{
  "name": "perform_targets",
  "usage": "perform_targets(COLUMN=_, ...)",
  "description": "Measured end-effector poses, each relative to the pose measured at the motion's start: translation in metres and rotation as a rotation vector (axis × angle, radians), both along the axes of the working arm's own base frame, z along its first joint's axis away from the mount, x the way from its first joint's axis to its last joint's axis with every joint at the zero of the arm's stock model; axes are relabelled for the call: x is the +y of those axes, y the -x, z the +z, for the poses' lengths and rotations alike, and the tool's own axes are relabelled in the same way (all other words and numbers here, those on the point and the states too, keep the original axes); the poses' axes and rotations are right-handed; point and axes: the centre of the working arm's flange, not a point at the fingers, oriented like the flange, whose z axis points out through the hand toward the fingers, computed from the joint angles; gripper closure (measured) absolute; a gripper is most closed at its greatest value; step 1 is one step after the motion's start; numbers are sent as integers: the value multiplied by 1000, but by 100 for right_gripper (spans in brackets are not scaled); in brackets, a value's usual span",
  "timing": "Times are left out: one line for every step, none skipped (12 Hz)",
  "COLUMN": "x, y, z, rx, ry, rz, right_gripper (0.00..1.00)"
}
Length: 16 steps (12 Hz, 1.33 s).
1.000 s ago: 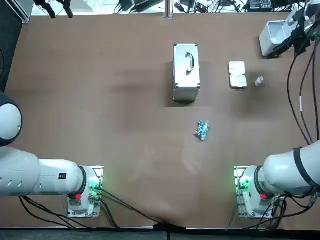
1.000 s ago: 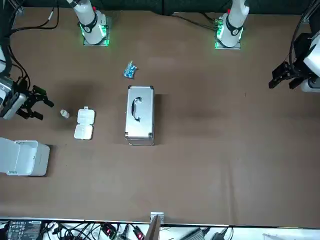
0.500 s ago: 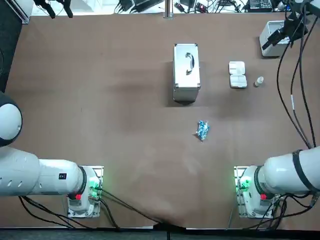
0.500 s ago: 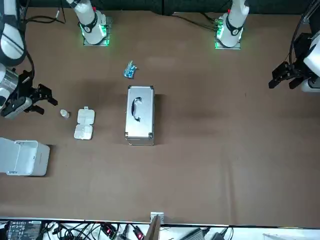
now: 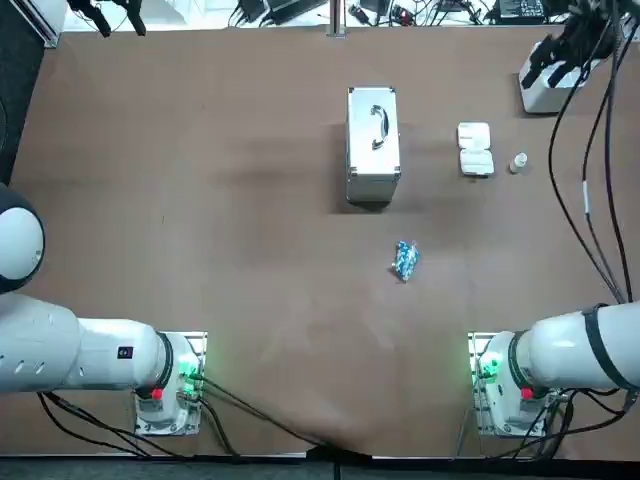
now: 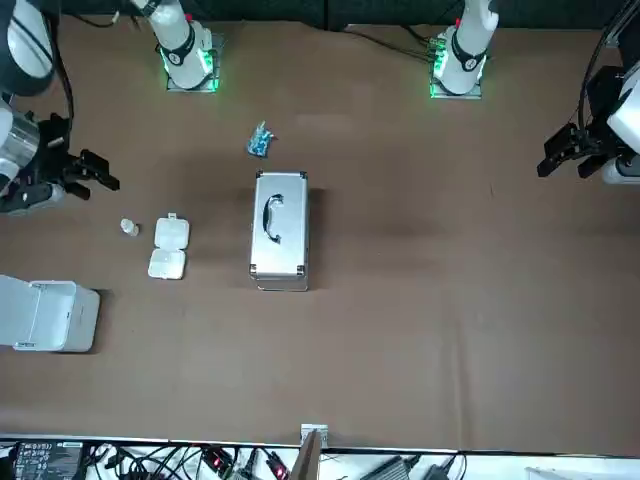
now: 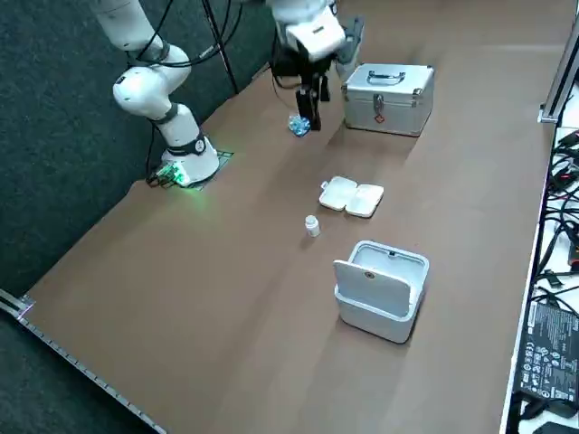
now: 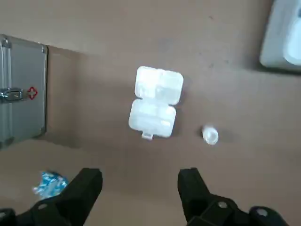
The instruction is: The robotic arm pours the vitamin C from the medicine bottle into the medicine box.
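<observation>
The medicine bottle [image 5: 518, 162] is a small white vial standing on the table just to the right of the medicine box [image 5: 475, 150], a white pill box lying open. Both also show in the front view, bottle [image 6: 129, 228] and box [image 6: 168, 247], in the side view, bottle [image 7: 311, 225] and box [image 7: 352, 196], and in the wrist view, bottle [image 8: 210, 134] and box [image 8: 155, 103]. My right gripper [image 5: 558, 58] hangs high over the table's right part, well above both. It is open [image 8: 141, 188] with nothing between its fingers, and shows too in the front view [image 6: 88, 176] and the side view [image 7: 310, 96].
A metal first-aid case [image 5: 373, 145] stands left of the box. A blue packet [image 5: 405, 260] lies nearer the robot. A white open-lidded bin [image 7: 380, 289] sits at the table's far right corner, beyond the bottle.
My right gripper has drifted from over the table's right edge toward the middle and looks higher. The bottle and the box have not moved.
</observation>
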Motion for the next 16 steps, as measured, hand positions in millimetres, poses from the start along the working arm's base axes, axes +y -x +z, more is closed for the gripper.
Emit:
perform_targets(x=7, y=-1, z=18, rx=16, ry=29, rz=-25, right_gripper=0)
perform_targets(x=15, y=-2, z=35, rx=26, ry=57, rz=-45, right_gripper=0)
perform_targets(x=24, y=-3, z=50, rx=35, ry=74, rz=-63, right_gripper=0)
perform_targets(x=33, y=-2, z=60, rx=42, ry=86, rz=-79, right_gripper=0)
perform_targets(x=40, y=-2, z=69, rx=47, ry=93, rz=-95, right_gripper=0)
perform_targets(x=44, y=-2, z=75, rx=50, ry=97, rz=-108, right_gripper=0)
perform_targets(x=47, y=-1, z=83, rx=56, ry=100, rz=-123, right_gripper=0)
perform_targets(x=48, y=0, z=91, rx=60, ry=102, rz=-135, right_gripper=0)
perform_targets(x=48, y=1, z=102, rx=58, ry=103, rz=-144, right_gripper=0)
perform_targets(x=47, y=3, z=124, rx=41, ry=103, rz=-153, right_gripper=0)
perform_targets(x=47, y=3, z=135, rx=27, ry=104, rz=-156, right_gripper=0)
perform_targets(x=46, y=3, z=143, rx=14, ry=108, rz=-158, right_gripper=0)
perform_targets(x=45, y=4, z=150, rx=3, ry=120, rz=-160, right_gripper=0)
perform_targets(x=44, y=4, z=153, rx=-4, ry=137, rz=-167, right_gripper=0)
perform_targets(x=44, y=3, z=154, rx=-7, ry=151, rz=-180, right_gripper=0)
perform_targets(x=45, y=2, z=153, rx=-5, ry=158, rz=-191, right_gripper=0)
